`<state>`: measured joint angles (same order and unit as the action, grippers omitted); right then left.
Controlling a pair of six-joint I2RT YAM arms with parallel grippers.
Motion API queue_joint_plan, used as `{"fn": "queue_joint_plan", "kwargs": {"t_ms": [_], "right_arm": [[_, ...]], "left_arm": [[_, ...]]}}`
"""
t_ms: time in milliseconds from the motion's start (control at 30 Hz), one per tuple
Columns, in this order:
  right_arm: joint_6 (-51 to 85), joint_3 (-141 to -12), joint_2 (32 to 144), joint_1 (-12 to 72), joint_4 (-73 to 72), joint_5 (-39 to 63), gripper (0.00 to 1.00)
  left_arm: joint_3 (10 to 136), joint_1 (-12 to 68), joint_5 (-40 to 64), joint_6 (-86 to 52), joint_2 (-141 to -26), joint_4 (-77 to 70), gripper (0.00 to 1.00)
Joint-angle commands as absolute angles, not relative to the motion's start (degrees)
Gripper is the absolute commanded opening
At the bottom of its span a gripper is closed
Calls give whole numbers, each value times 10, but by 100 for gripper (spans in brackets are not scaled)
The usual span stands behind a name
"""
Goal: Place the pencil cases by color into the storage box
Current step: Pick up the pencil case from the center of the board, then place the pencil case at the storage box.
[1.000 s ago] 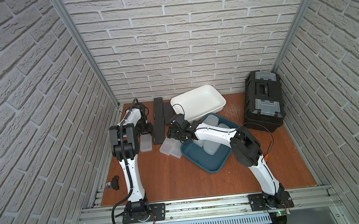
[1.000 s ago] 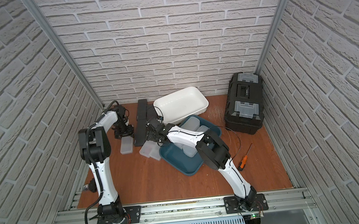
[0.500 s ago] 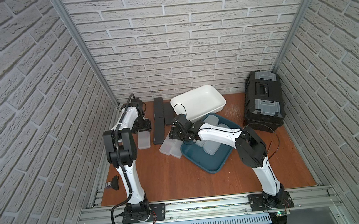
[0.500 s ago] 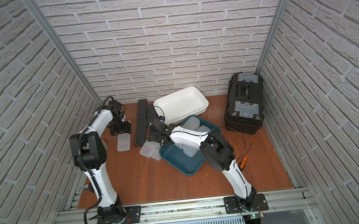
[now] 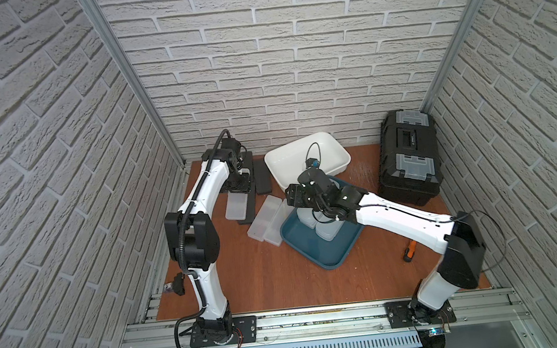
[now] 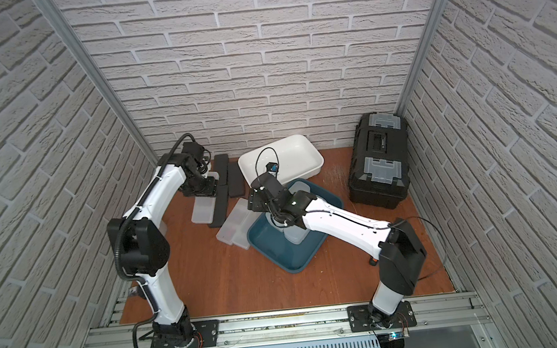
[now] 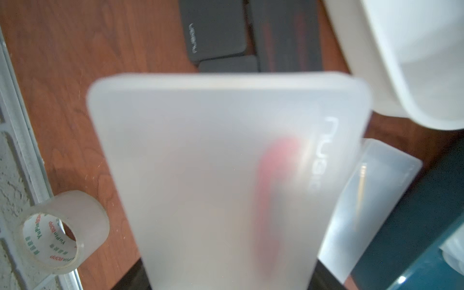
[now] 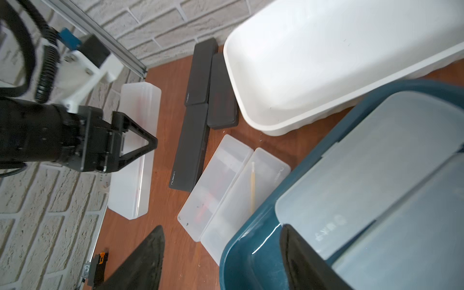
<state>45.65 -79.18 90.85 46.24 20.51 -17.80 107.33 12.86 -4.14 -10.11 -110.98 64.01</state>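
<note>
Left gripper (image 5: 236,190) is closed across the held frosted case (image 7: 226,175) at the back left of the table (image 5: 264,289), just beside the black cases (image 5: 263,180); right gripper (image 8: 221,228) has its jaws apart and grips nothing, both jaws high above the teal tray (image 5: 313,252) and the frosted cases in the tray (image 8: 376,175), with two loose frosted cases (image 8: 216,185) lying against the tray's rim. Reddish-brown wood forms the table, closed in on three sides by white brick-pattern walls (image 5: 293,57), with an aluminium rail (image 5: 320,318) at the front bearing both arm bases. A white tub (image 5: 289,156) stands behind the tray, a shut black toolbox (image 5: 407,157) fills the back right corner, and a clear tape roll (image 7: 62,231) sits at the table's edge by the wall. Both top views hide the left jaws under the wrist, and the right arm covers much of the tray, so its cases cannot be counted. The left wrist view is blurred: a red smear inside the held case cannot be identified. Compared with a second ago, the held case has shifted nearer the black cases, and the right gripper has risen and moved to the right.
</note>
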Motion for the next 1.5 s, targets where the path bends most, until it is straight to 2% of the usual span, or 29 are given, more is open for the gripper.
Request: {"fn": "queue_joint_plan", "kwargs": {"t_ms": [0, 267, 467, 667, 800, 1067, 1467], "right_arm": [[406, -747, 835, 467, 188, -262, 74], [325, -659, 665, 482, 153, -338, 73], [223, -607, 559, 528, 97, -363, 74], [132, -623, 551, 587, 110, -334, 74], [108, -633, 550, 610, 143, -276, 75], [61, -643, 507, 643, 237, -212, 75], [60, -627, 487, 653, 251, -214, 75]], "left_arm": [[1114, 164, -50, -99, -1116, 662, 62], [1194, 274, -51, -98, -1180, 682, 62], [1273, 343, -41, -99, -1237, 695, 62], [1375, 396, -23, -94, -1296, 720, 62], [1424, 425, -8, -83, -1335, 735, 62], [1432, 464, 15, -80, -1363, 728, 62], [1424, 509, 33, -81, -1396, 715, 62]]}}
